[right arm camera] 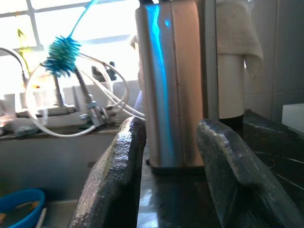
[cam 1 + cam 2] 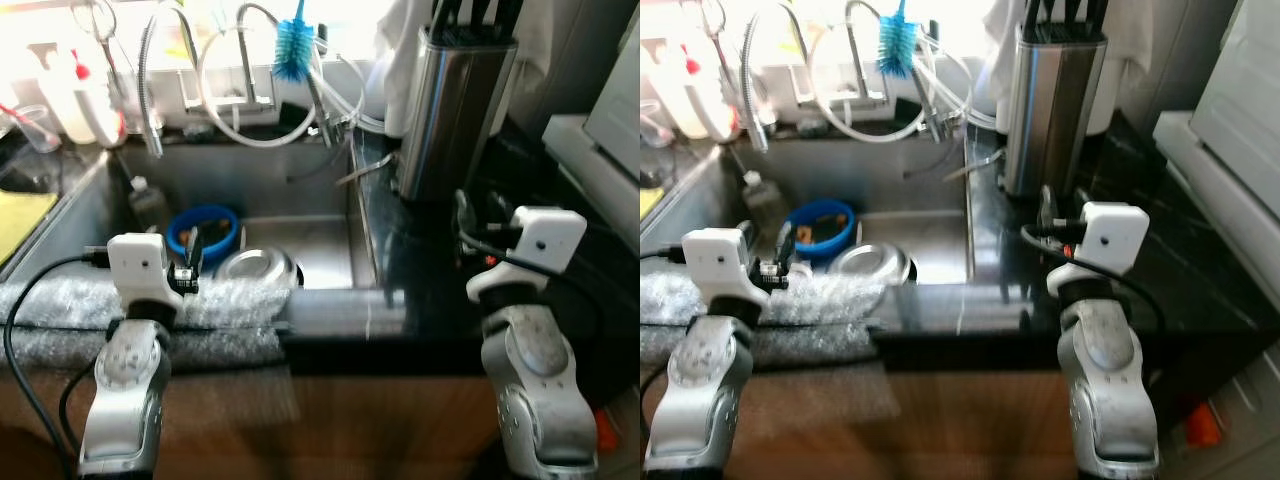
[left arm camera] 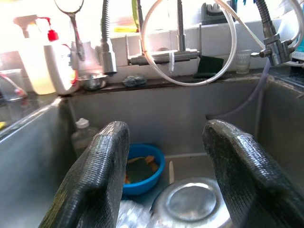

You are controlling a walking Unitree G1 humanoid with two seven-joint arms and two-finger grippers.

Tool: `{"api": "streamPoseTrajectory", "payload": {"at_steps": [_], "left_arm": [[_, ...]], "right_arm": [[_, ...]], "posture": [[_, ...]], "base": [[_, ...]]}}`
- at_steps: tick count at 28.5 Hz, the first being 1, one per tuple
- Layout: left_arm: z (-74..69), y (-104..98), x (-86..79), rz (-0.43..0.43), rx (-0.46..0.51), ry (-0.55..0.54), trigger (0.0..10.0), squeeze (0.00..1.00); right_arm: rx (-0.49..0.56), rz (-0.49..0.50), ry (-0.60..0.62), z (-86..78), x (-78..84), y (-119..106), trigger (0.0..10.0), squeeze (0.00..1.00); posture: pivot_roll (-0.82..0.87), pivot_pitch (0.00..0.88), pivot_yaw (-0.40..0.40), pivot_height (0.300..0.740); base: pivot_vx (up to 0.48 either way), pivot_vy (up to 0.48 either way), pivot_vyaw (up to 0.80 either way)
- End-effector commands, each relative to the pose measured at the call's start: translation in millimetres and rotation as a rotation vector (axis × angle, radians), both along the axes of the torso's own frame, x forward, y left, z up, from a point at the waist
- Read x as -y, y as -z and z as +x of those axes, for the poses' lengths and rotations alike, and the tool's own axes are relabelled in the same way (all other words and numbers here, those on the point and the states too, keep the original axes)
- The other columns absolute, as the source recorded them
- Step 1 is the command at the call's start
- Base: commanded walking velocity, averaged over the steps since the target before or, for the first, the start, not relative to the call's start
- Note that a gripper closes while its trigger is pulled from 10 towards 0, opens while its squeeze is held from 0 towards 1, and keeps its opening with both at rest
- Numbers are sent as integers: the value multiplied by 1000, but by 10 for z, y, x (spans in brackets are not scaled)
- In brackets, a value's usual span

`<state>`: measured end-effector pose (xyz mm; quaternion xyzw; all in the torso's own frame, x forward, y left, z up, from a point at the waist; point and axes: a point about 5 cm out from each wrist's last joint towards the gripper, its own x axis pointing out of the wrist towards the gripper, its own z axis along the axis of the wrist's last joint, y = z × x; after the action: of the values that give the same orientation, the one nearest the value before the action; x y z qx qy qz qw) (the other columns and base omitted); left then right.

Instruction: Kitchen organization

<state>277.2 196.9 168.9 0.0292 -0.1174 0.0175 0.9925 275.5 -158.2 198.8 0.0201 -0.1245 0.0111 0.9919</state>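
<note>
Both silver arms raised forward at the counter's front edge, forearms roughly upright, wrists level.

Left gripper (image 3: pixel 166 175) sits over the near rim of the sink (image 2: pixel 320 185), above a strip of bubble wrap (image 2: pixel 230 305) draped along that rim. Fingers spread wide with nothing between them, aimed into the basin.

Right gripper (image 1: pixel 173 175) hovers low over the black stone counter (image 2: pixel 430 270) to the right of the sink, fingers parted and empty, aimed at a tall steel knife block (image 2: pixel 455 110) standing near the back of the counter. Clear counter between fingertips and block.

Stainless sink: deep, steep walls. Its right wall meets the counter at a straight edge just left of the knife block. Open floor in the right half of the basin. Left half holds a blue bowl (image 2: pixel 203 230) with scraps in it, a steel lid or dish (image 2: pixel 258 268) lying just beside it and nearer the front, and a small clear bottle (image 2: pixel 146 200) against the left wall.

Back ledge crowded: faucet (image 3: pixel 164 54) with looped clear hoses (image 2: pixel 250 90), a blue bottle brush (image 2: pixel 294 48) standing upright, white squeeze bottles (image 3: pixel 50 61) at the far left. Bright window behind, glare washing out the back row. White appliance (image 2: pixel 1225 130) at the counter's far right.
</note>
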Motion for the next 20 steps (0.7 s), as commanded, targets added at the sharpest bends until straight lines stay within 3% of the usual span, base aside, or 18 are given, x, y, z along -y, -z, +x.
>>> {"api": "streamPoseTrajectory", "payload": {"at_steps": [1,11,20], "left_arm": [[-17,-46,0,-14,13,-2,10000,0],[0,-64,15,-15,14,6,10000,0],[-25,38,42,-8,-35,14,10000,0]], "right_arm": [[5,1,-4,12,-23,-22,10000,0],[8,7,-7,30,-43,-31,10000,0],[0,6,-30,57,-98,-21,10000,0]], "posture": [[-56,0,76,740],[-53,0,80,740],[-40,0,70,740]], "base": [[-251,0,0],[-249,0,0],[0,0,0]]}}
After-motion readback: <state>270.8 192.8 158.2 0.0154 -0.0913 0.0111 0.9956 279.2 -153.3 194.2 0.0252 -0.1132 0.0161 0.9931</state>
